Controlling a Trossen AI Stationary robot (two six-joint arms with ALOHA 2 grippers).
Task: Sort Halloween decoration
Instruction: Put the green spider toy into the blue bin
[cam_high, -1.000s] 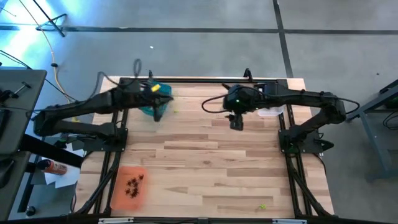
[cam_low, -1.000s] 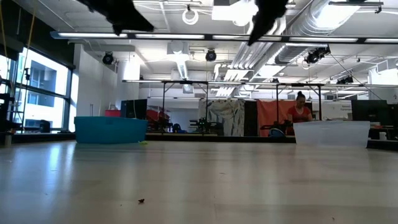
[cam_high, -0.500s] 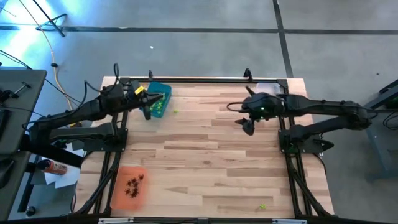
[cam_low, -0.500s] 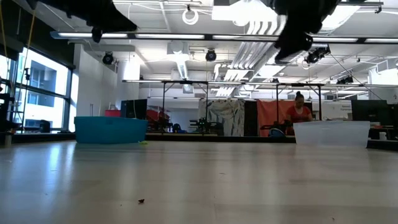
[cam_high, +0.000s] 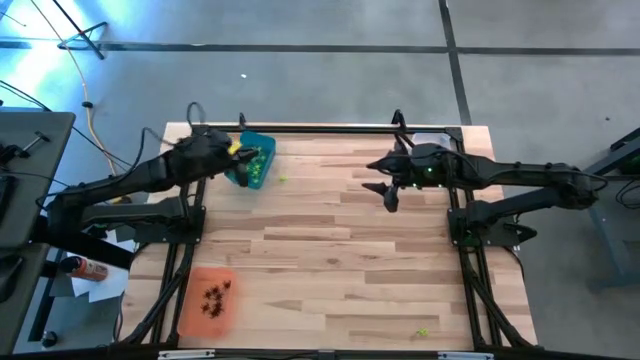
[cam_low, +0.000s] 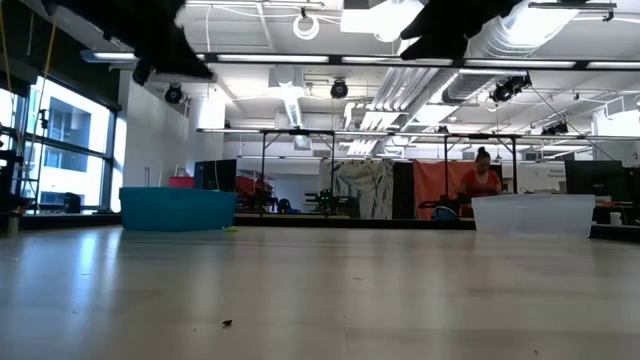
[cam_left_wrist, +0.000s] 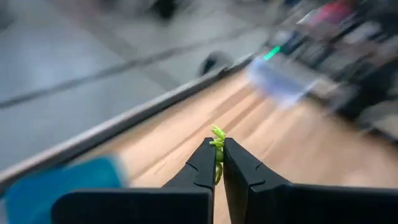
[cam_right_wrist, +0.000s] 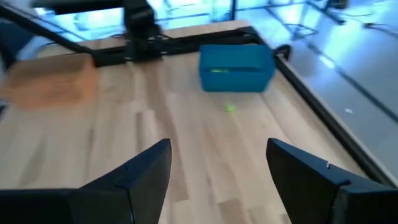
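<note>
Most of the sorting looks done, I'd say. The teal tray at the far left corner already holds a scatter of lime green bits, and the orange tray near the front left holds a small heap of dark trinkets; there are too many, and too tiny, to count from here. The clear tray at the far right sits mostly under the right arm, so I can't tell what is in it.

The left gripper hovers beside the teal tray with its fingers pinched together on one green trinket, which seems bound for that tray. The right gripper hangs over the far right part of the table, fingers spread wide and holding nothing.

Left on the bare wood I count three strays: one green speck just beside the teal tray, one green piece near the front right edge, and one dark speck seen low across the boards. No purple pieces show anywhere I can see. So: three trays, two arms, one piece in hand, three loose.
</note>
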